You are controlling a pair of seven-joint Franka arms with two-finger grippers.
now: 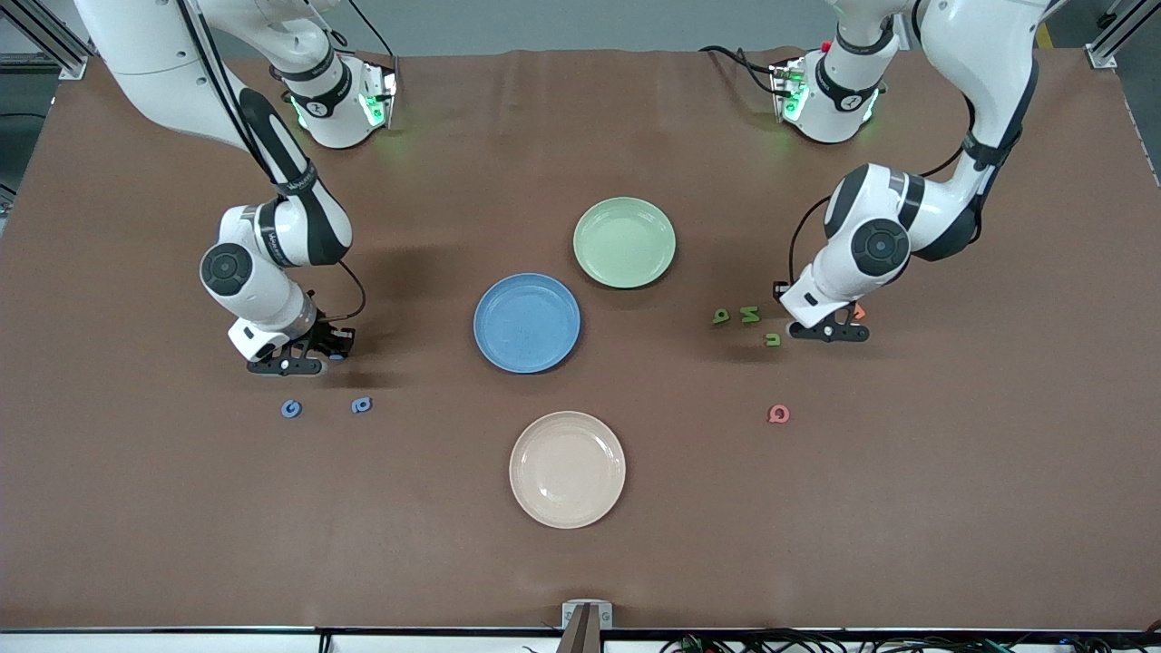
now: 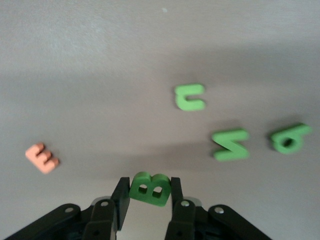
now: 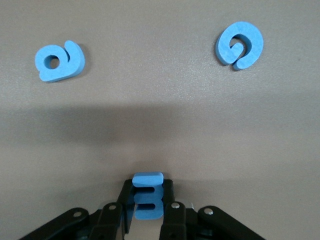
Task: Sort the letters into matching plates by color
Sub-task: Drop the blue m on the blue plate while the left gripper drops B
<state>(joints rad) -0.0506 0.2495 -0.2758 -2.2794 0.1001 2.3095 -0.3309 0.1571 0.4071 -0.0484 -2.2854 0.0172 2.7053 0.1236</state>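
While both arms are bent low over the brown table [image 1: 580, 562], each has its jaws pressed on a foam letter. The left gripper [image 2: 148, 196], down near the table's surface toward the left arm's end, pinches a green letter B [image 2: 150, 189] between its two fingers [image 2: 121, 197]. Beside it lie three more green letters: a U-shaped one [image 2: 190, 97], a Z-shaped one [image 2: 230, 145] and one like a 9 [image 2: 288, 138], all flat and apart from each other. An orange E [image 2: 42, 158] lies just beside the left gripper, and a red round letter [image 1: 778, 414] rests alone, nearer the front camera.

The right gripper [image 3: 146, 204], low toward the right arm's end of the table, grips a blue letter E [image 3: 147, 196] between its closed jaws. Two more blue letters lie flat nearer the front camera: a G [image 3: 240, 44] and one shaped like an a [image 3: 60, 61], well apart from each other.

In the middle of the table stand three plates, none holding any letter: the pale green plate [image 1: 625, 242] farthest from the front camera, the blue plate [image 1: 527, 323] just beside it, and the cream plate [image 1: 568, 469] nearest the front edge.
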